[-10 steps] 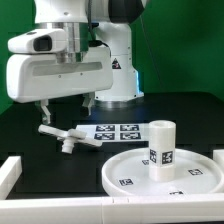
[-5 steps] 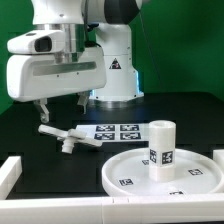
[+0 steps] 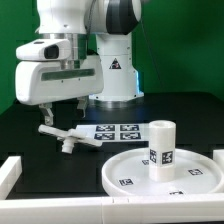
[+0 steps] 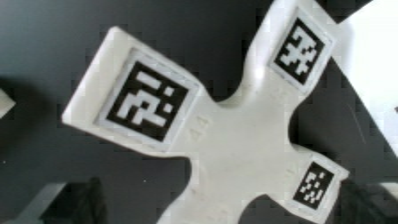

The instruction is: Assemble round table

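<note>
The white cross-shaped foot piece (image 3: 66, 137) lies on the black table at the exterior view's left. My gripper (image 3: 63, 108) hangs open and empty a little above it, a finger on either side. In the wrist view the foot piece (image 4: 214, 120) fills the frame with three square tags showing, and my gripper (image 4: 217, 205) sits over it with a dark finger (image 4: 68, 200) at the edge. The large round rimmed disc (image 3: 125, 172) lies at the front right. The short cylindrical post (image 3: 161, 148) stands upright on it.
The marker board (image 3: 118, 130) lies flat behind the foot piece and the disc. A white rail (image 3: 90, 212) borders the table's front, with a raised end (image 3: 8, 172) at the left. The robot's white base (image 3: 115, 75) stands behind.
The gripper hand has shifted a little away from the exterior view's camera, over the foot piece. The parts have not moved.
</note>
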`<state>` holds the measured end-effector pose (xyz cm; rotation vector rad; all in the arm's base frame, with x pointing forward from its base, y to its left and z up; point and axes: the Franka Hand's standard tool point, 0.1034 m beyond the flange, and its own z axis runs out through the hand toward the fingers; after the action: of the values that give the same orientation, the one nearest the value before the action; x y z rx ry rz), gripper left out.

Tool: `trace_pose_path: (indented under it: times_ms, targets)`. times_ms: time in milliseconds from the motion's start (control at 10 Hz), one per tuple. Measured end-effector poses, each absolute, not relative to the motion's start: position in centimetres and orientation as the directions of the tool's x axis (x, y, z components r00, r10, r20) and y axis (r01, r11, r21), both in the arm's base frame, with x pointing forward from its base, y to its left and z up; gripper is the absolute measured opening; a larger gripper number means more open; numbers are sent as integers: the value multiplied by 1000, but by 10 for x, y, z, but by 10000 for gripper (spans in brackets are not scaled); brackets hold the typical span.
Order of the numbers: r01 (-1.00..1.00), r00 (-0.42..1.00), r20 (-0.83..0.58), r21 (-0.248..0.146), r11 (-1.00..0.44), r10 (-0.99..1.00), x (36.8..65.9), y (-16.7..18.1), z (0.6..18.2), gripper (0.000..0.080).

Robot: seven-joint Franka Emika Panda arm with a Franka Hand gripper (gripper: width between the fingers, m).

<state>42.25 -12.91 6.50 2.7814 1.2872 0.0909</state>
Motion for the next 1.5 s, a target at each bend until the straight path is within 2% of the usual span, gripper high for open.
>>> trace_pose_path:
  times_ms: [100, 200, 500, 800, 1500]
  targets:
    - [761, 643, 22, 95, -642, 766, 421, -129, 64, 649]
    - [779, 618, 23, 122, -615, 786, 413, -129, 58, 649]
    - [820, 562, 9, 128, -558, 827, 410, -116, 45, 649]
    - [838, 535, 4, 119, -532, 845, 414, -97, 37, 649]
    - [824, 562, -12, 90, -559, 827, 411, -114, 30, 649]
